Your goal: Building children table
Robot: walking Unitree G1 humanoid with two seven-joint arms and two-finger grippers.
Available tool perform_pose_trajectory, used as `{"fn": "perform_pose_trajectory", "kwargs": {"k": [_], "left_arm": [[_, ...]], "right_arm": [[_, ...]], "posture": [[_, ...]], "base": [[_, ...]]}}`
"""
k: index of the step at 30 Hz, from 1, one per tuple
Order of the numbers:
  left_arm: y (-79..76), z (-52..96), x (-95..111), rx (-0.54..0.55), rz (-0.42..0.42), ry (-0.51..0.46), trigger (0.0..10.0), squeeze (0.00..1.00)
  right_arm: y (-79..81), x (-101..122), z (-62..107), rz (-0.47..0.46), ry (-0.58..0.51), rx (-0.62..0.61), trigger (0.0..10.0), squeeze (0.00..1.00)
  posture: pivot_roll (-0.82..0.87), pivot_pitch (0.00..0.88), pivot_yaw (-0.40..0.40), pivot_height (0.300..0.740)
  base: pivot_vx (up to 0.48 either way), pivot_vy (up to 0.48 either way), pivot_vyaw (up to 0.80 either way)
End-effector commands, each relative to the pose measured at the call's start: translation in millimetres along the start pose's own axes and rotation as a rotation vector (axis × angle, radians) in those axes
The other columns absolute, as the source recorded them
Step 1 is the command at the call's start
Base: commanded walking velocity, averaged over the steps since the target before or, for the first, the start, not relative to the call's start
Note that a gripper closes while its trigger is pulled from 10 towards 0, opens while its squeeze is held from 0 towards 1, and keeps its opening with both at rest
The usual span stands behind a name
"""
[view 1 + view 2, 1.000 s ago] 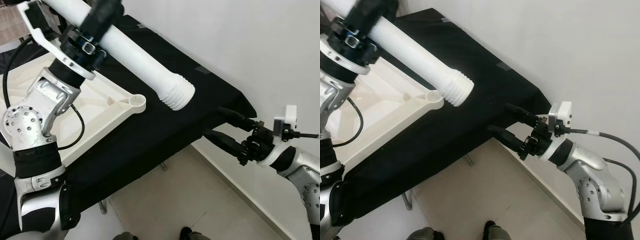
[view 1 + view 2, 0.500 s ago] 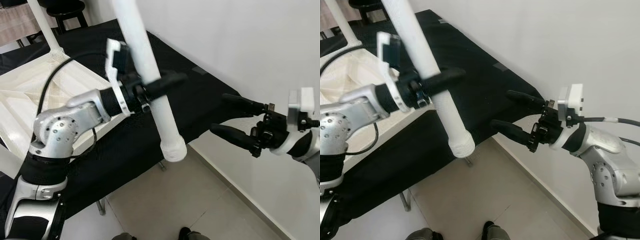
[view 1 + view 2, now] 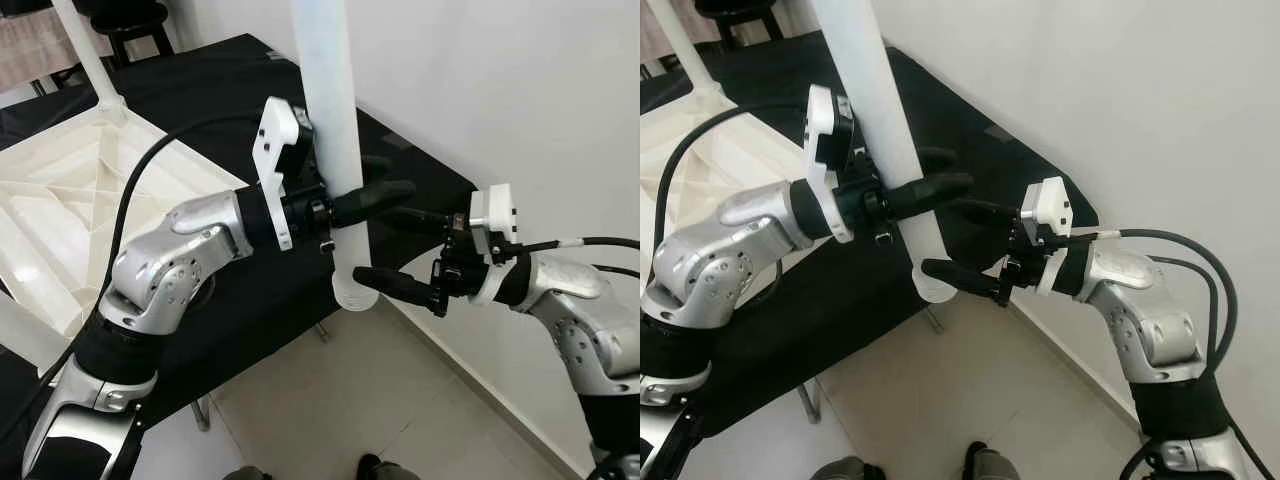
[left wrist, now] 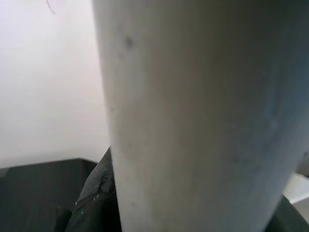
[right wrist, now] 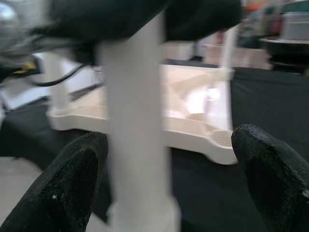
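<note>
I have the white table leg (image 3: 335,150) clenched in my left gripper (image 3: 375,195), its black fingers wrapped round the tube a little above the threaded lower end. The leg stands nearly upright, just past the edge of the black-draped bench (image 3: 200,90), with its lower end hanging over the tiled floor (image 3: 330,400). In the left wrist view the pale tube sits right against the camera, so the grasp looks firm to me.

My right gripper (image 3: 400,250) is spread wide, one finger on each side of the leg near the threaded end, not touching it as far as I can make out. The right wrist view confirms this: both fingertips (image 5: 72,174) flank the tube with open space either side.

The upturned white tabletop (image 3: 90,200) lies on the bench, well to the left of the leg. One leg (image 3: 85,50) already stands screwed into its far corner, and in the right wrist view a corner socket (image 5: 219,137) nearer the bench edge sits empty.

My reading is that the build is at an early-to-middle stage: at least one leg fitted, this one in the air being handed over or steadied, not yet seated. What remains is to close the right gripper on it, carry the threaded end to a free socket, and screw it in.
</note>
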State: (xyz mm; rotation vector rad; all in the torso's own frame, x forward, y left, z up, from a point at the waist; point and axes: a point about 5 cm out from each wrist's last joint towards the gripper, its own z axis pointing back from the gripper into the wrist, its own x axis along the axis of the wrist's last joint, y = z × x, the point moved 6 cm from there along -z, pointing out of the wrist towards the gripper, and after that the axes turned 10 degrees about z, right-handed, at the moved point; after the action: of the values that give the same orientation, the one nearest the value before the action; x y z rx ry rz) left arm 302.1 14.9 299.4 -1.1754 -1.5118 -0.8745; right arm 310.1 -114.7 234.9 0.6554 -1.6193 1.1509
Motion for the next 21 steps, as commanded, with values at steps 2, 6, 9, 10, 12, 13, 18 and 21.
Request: {"fn": "perform_pose_trajectory", "kwargs": {"k": [2, 6, 9, 10, 12, 13, 18, 21], "left_arm": [[3.2, 2.3, 1.9, 0.038, -0.027, -0.034, 10.0, 0.00], [10.9, 5.2, 1.5, 0.097, -0.037, -0.064, 10.0, 0.00], [14.7, 8.2, 0.2, 0.117, -0.066, -0.072, 10.0, 0.00], [14.7, 8.2, 0.2, 0.117, -0.066, -0.072, 10.0, 0.00], [15.6, 10.2, -3.4, 0.114, -0.088, -0.050, 10.0, 0.00], [15.6, 10.2, -3.4, 0.114, -0.088, -0.050, 10.0, 0.00], [36.0, 11.4, 26.1, 0.189, -0.263, -0.075, 10.0, 0.00], [43.4, 12.5, 47.9, 0.228, -0.307, -0.134, 10.0, 0.00]], "right_arm": [[-5.5, -4.1, -3.2, 0.009, 0.007, -0.043, 10.0, 0.00], [-7.3, -4.4, -4.7, -0.004, -0.003, -0.065, 10.0, 0.00], [-3.3, -5.3, -5.8, 0.001, -0.003, -0.043, 10.0, 0.00], [-3.3, -5.3, -5.8, 0.001, -0.003, -0.043, 10.0, 0.00], [-1.8, -8.3, -7.0, 0.011, 0.011, -0.031, 10.0, 0.00], [-1.8, -8.3, -7.0, 0.011, 0.011, -0.031, 10.0, 0.00], [-15.1, 8.1, -25.4, 0.112, -0.017, -0.046, 10.0, 0.00], [-23.9, 17.6, -32.1, 0.138, -0.040, -0.076, 10.0, 0.00]], "posture": [[0.01, 0.154, -0.025, 0.740], [0.01, 0.155, -0.026, 0.740], [0.01, 0.154, -0.028, 0.740], [0.01, 0.154, -0.028, 0.740], [0.01, 0.154, -0.029, 0.740], [0.01, 0.154, -0.029, 0.740], [0.02, 0.151, -0.030, 0.740], [0.02, 0.150, -0.029, 0.740]], "base": [[0.000, 0.000, 0.00], [0.000, 0.000, 0.00], [0.000, 0.000, 0.00], [0.000, 0.000, 0.00], [0.000, 0.000, 0.00], [0.000, 0.000, 0.00], [0.000, 0.000, 0.00], [0.000, 0.000, 0.00]]}}
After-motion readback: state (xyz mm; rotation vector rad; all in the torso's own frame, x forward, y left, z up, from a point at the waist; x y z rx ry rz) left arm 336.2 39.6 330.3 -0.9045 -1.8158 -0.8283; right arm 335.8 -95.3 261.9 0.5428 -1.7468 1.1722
